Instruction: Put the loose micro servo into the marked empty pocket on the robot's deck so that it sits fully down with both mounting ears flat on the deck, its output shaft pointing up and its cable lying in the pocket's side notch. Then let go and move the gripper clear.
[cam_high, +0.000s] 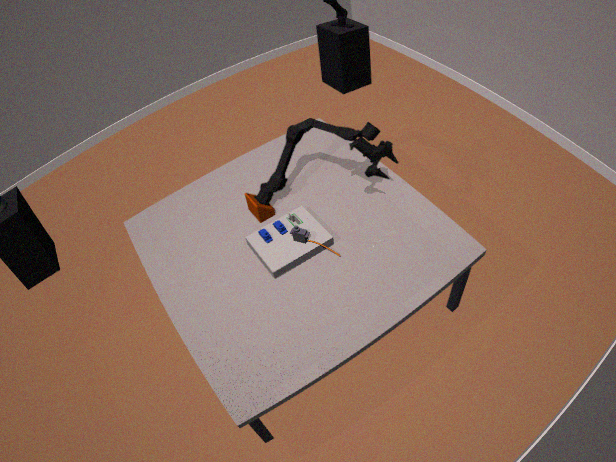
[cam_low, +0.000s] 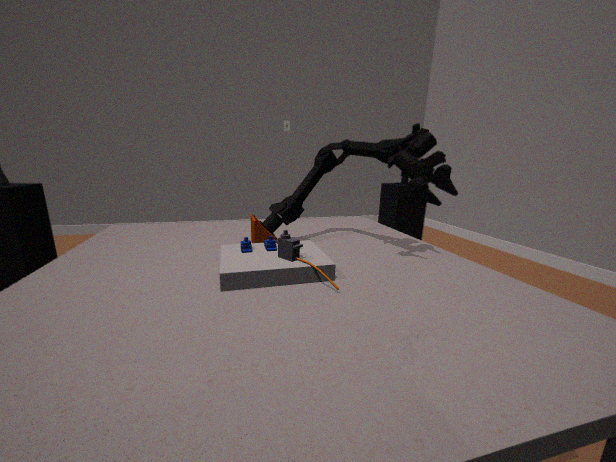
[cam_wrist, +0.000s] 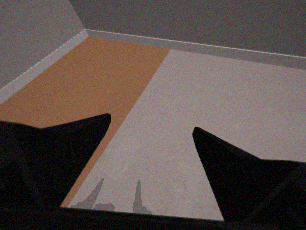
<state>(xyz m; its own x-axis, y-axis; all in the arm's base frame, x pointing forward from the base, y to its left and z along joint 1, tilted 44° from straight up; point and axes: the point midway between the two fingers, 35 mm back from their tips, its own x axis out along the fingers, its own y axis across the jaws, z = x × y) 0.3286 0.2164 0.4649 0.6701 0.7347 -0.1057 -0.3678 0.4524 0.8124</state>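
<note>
A: Where is the micro servo (cam_high: 300, 234) found?

B: Upright on the deck (cam_high: 280, 257), beside the marked pocket (cam_high: 296, 218), cable (cam_high: 325, 247) trailing off the edge.

A: And the gripper (cam_high: 383, 161)?

B: Held wide open, empty, well apart. The servo could be toppled by an off-centre approach, or the cable snagged outside the notch

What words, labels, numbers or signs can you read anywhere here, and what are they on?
None can be read in any view.
The green outline round the empty pocket on the deck is a marking, not text.
The grey servo, the blue servos and the small wall plate show no legible print.
</note>
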